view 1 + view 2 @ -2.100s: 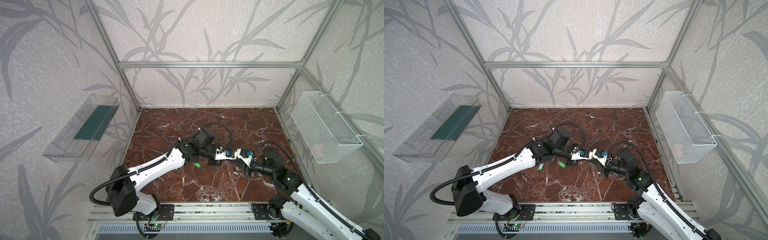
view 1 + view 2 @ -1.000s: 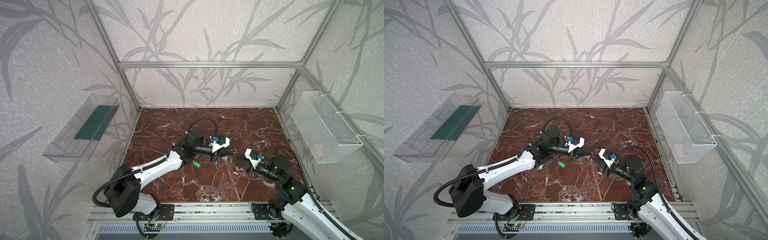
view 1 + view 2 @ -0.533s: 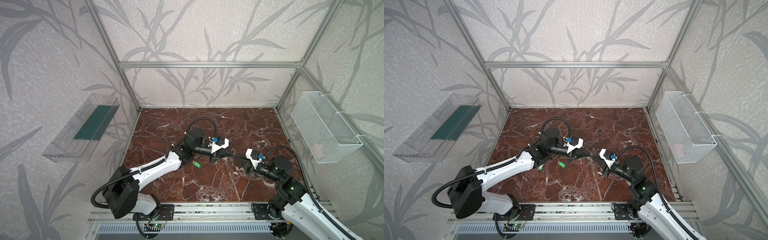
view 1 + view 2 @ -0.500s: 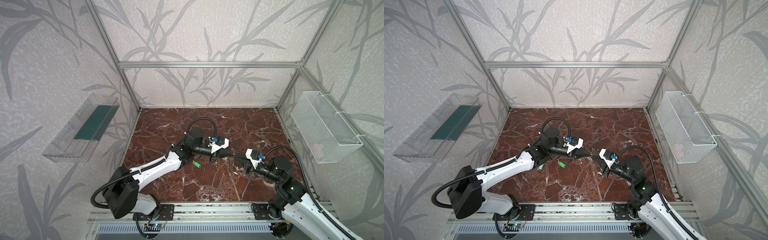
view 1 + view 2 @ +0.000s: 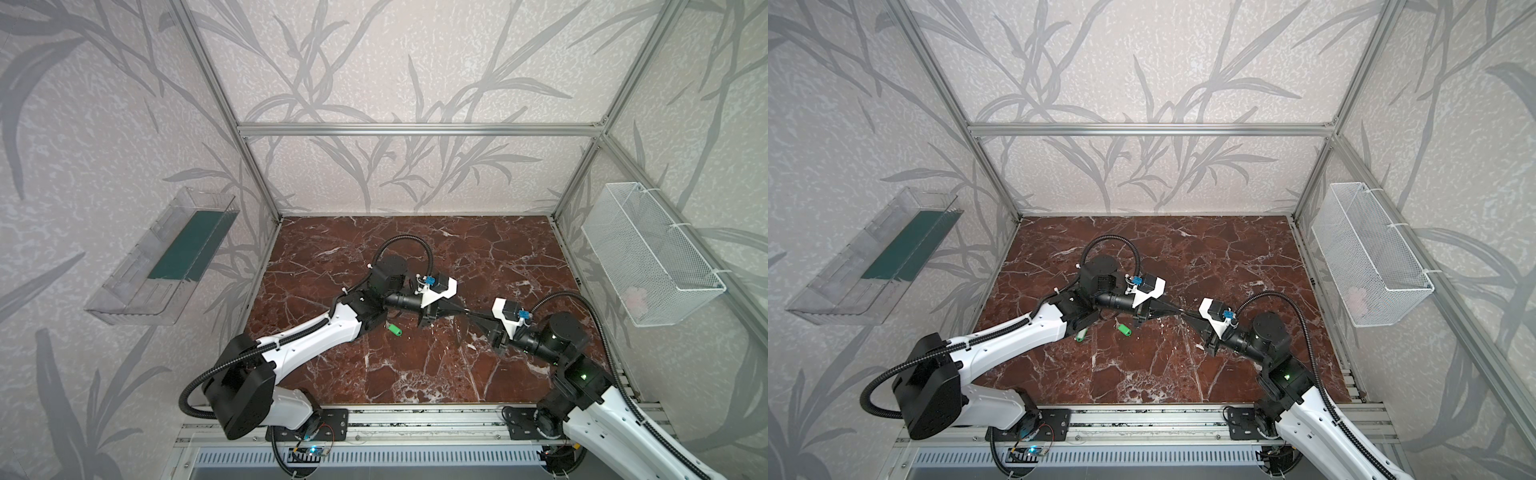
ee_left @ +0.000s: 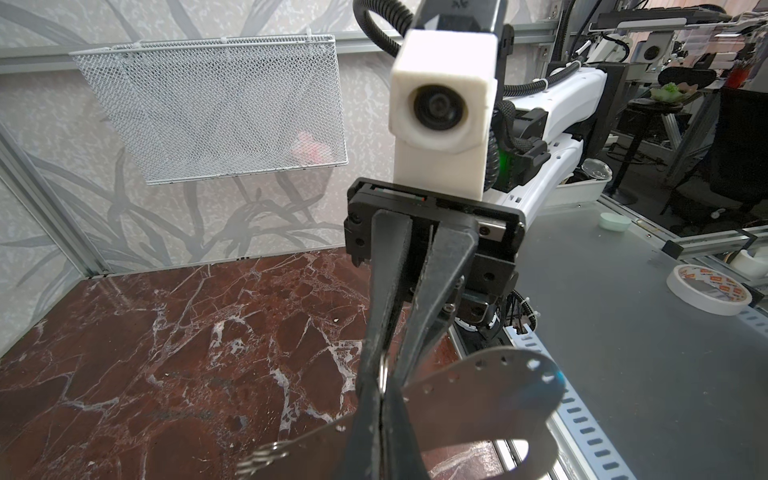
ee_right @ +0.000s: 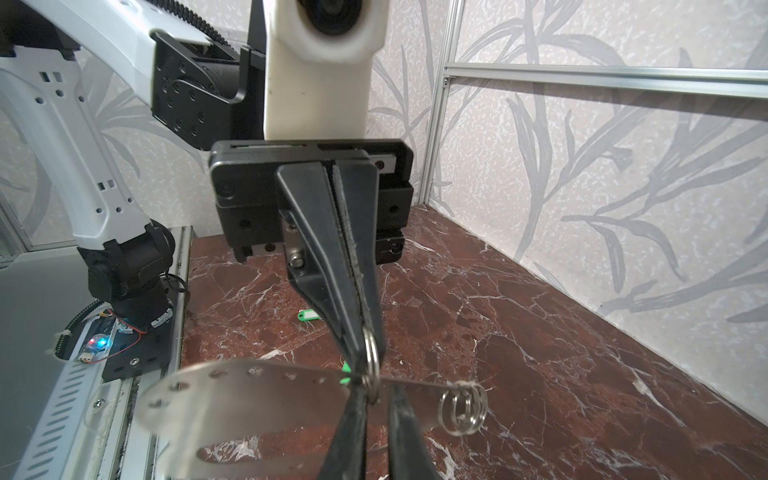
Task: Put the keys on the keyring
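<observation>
Hanging mid-air btwn the two arms, the keyring (image 7: 257,399) sits roughly level above the table (image 5: 415,374), w/ a small split ring (image 7: 372,361) at its edge. Left gripper (image 7: 365,365) is pinched tight on it right at that ring. Right gripper (image 6: 384,374) is narrow at the same spot; can't tell if it grips. Both keys (image 5: 1124,330) lie loose on the table by the left arm, none threaded. Step, prob.: steadying the keyring. Next calls for one arm holding it alone while the other fetches a key, loop left clear.
</observation>
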Action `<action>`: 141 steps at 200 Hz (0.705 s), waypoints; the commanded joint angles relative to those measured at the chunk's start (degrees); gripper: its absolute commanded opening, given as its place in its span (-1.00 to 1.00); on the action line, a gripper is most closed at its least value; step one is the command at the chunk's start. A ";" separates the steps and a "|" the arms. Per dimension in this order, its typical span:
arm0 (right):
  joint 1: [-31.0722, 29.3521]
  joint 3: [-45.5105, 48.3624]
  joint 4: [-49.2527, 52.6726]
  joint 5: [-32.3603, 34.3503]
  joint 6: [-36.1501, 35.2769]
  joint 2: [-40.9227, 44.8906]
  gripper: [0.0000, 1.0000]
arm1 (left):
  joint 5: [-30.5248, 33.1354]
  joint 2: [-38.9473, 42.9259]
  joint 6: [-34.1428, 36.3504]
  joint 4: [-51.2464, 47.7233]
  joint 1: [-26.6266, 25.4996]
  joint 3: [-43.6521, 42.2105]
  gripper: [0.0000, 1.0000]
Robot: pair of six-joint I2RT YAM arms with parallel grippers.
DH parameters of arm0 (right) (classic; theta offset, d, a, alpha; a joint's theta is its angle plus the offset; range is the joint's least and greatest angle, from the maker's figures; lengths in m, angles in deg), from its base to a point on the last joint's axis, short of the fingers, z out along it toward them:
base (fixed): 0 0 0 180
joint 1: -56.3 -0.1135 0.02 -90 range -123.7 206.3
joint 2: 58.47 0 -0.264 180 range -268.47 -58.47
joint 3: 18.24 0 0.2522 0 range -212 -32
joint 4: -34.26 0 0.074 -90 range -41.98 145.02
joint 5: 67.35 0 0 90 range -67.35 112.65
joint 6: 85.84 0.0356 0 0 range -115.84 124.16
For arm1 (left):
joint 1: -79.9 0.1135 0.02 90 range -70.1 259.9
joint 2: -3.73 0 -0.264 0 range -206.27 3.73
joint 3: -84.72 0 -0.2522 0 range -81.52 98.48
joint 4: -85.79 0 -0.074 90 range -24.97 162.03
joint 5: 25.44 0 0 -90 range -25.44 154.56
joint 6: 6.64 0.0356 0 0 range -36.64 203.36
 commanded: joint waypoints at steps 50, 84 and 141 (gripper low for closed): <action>-0.36 0.33 -2.79 -2.01 0.50 0.22 -0.94 | -1.92 2.03 2.29 -1.86 -0.01 -0.46 -1.00; -0.36 0.24 -3.24 -2.21 0.52 0.16 -1.00 | -1.46 1.95 3.21 -2.82 -0.06 -0.26 -1.00; -0.39 -2.17 4.28 -0.55 -0.51 -0.82 -1.00 | 5.88 4.44 11.85 -11.54 -0.09 1.49 -0.37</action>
